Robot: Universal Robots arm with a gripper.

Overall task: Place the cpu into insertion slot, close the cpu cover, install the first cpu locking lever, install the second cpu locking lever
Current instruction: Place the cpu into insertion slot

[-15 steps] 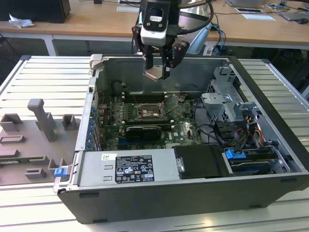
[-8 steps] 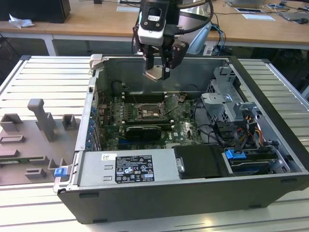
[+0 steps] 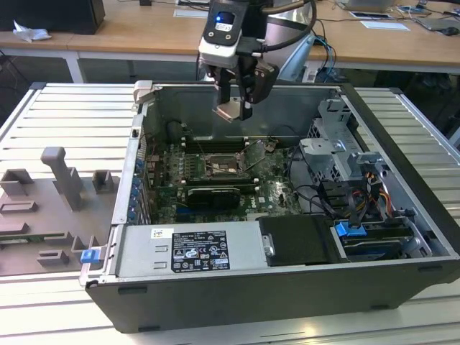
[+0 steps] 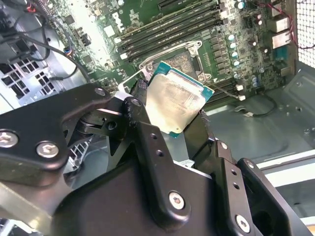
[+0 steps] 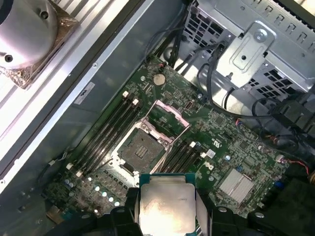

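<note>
1. Holding high above the board: my gripper (image 3: pixel 234 104) pinches the cpu (image 5: pixel 166 204) by its edges.
2. Bare insertion slot (image 5: pixel 141 147) sits at 6 o'clock of the gripper in the exterior view, well apart.
3. Raised open: cpu cover (image 5: pixel 170 115).
4. I judge nothing seated yet; placing, cover and both levers are left.

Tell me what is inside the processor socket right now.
Nothing: in the first wrist view the socket is a bare dark square, cover swung open. The chip sits in the hand, clear of it. Nothing hides the inside.
</note>
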